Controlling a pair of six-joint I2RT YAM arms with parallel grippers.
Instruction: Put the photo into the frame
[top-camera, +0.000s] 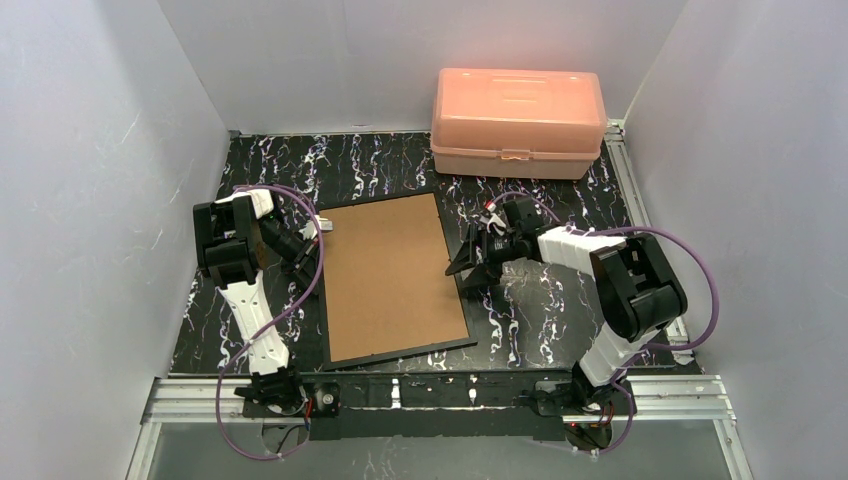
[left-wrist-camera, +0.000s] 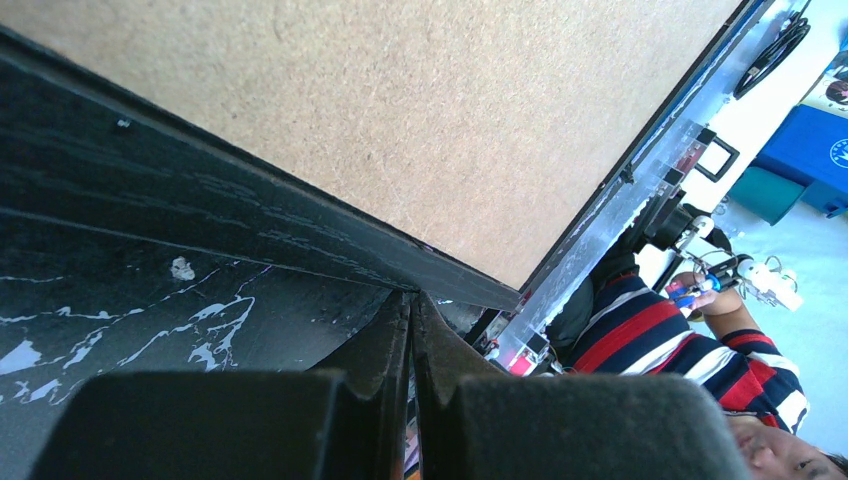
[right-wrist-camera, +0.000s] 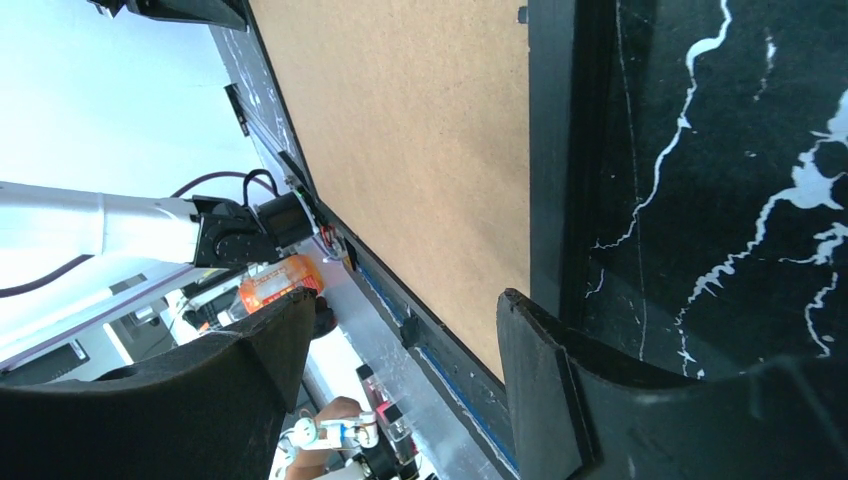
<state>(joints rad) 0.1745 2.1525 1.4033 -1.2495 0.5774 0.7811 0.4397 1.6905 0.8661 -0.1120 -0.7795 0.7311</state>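
Frame (top-camera: 392, 278) lies flat and back-up at the middle of the table (top-camera: 560, 320), brown board showing inside the thin black rim. Its near edge sits close to the table's near edge. The photo is not visible in any view, and I cannot tell whether it is under the board.

Left gripper (top-camera: 312, 232): jaws pressed together on nothing, tips at the frame's left rim about midway along it. Right gripper (top-camera: 470, 262): jaws spread wide and empty, just beside the frame's right rim.

Handling (judgement): stiff, light and flat. Any pane underneath would be fragile, so no hard pressing on the board. The rim is low and lies flush on the table, which leaves little to pinch and means it will likely slide if pushed. Best hold is one finger worked under the rim at a long edge while the other arm braces the opposite edge.

Room: open table lies right of the frame, towards the right edge. The left strip is narrow and taken up by the left arm. The pink box (top-camera: 518, 120) stands at the far edge near the frame's far-right corner without touching it — this limits sliding that way.
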